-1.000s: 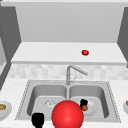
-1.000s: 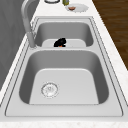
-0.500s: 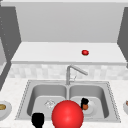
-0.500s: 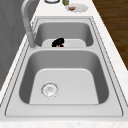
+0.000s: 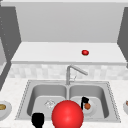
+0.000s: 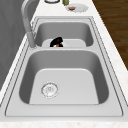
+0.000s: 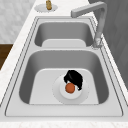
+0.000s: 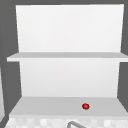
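My right hand [image 5: 84, 100] hangs in the right basin over a white plate [image 5: 93, 111] that lies on the basin floor. A small orange ball [image 5: 87, 106] rests on that plate, right against the hand. From the right side the hand [image 7: 73, 78] arches over the far edge of the orange ball [image 7: 70, 88] in the middle of the plate [image 7: 83, 95]. From the left side the hand [image 6: 56, 41] shows behind the divider, the ball [image 6: 58, 45] just under it. My left hand [image 5: 37, 119] floats at the sink's front left rim, holding nothing.
A large red ball [image 5: 67, 115] sits low in the middle of the front view. A small red thing [image 5: 85, 52] lies on the shelf above the faucet [image 5: 71, 72]. Plates with food stand on the counter at both ends [image 5: 3, 108] [image 6: 77, 7]. The left basin has a drain [image 6: 49, 89].
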Robot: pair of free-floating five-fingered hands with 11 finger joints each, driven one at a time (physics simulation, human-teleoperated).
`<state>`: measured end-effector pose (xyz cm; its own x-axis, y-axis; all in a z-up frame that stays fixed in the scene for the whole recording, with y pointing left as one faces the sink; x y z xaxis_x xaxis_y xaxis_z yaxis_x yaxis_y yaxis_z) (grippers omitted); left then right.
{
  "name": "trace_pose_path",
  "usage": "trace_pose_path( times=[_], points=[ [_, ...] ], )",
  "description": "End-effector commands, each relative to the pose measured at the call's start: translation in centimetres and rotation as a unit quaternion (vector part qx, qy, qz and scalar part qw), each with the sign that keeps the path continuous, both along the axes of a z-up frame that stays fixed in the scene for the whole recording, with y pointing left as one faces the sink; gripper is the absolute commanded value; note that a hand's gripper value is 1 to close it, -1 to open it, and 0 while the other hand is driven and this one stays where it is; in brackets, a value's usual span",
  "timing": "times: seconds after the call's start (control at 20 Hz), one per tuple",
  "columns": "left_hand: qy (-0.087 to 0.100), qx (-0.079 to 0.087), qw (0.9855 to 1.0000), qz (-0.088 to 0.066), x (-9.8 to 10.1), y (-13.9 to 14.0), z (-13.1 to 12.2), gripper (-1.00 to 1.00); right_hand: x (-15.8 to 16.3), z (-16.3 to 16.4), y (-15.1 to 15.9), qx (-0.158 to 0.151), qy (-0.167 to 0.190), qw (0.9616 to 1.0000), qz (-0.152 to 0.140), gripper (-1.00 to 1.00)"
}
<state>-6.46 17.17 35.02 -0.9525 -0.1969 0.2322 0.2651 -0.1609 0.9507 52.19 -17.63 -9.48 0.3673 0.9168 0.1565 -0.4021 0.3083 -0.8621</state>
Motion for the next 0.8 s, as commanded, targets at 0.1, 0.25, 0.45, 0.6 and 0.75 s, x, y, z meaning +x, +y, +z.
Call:
trace_pose_path(
  times=[0.1,0.25,0.45,0.6,0.75],
  points=[
    [0.000,0.000,1.0000,0.000,0.0,0.0,0.0,0.00,0.8,0.1,-0.7,-0.016,0.028,0.9993,0.018,-1.00],
    [0.000,0.000,1.0000,0.000,0.0,0.0,0.0,0.00,1.6,0.1,-1.1,-0.013,0.039,0.9987,0.029,-1.00],
    [0.000,0.000,1.0000,0.000,0.0,0.0,0.0,0.00,2.0,0.3,-1.6,-0.005,0.059,0.9975,0.038,-1.00],
    [0.000,0.000,1.0000,0.000,0.0,0.0,0.0,0.00,2.1,0.0,-1.6,0.000,0.075,0.9963,0.043,-1.00],
    [0.000,0.000,1.0000,0.000,0.0,0.0,0.0,0.00,1.7,-0.2,-1.6,0.005,0.086,0.9954,0.042,-1.00]
  ],
)
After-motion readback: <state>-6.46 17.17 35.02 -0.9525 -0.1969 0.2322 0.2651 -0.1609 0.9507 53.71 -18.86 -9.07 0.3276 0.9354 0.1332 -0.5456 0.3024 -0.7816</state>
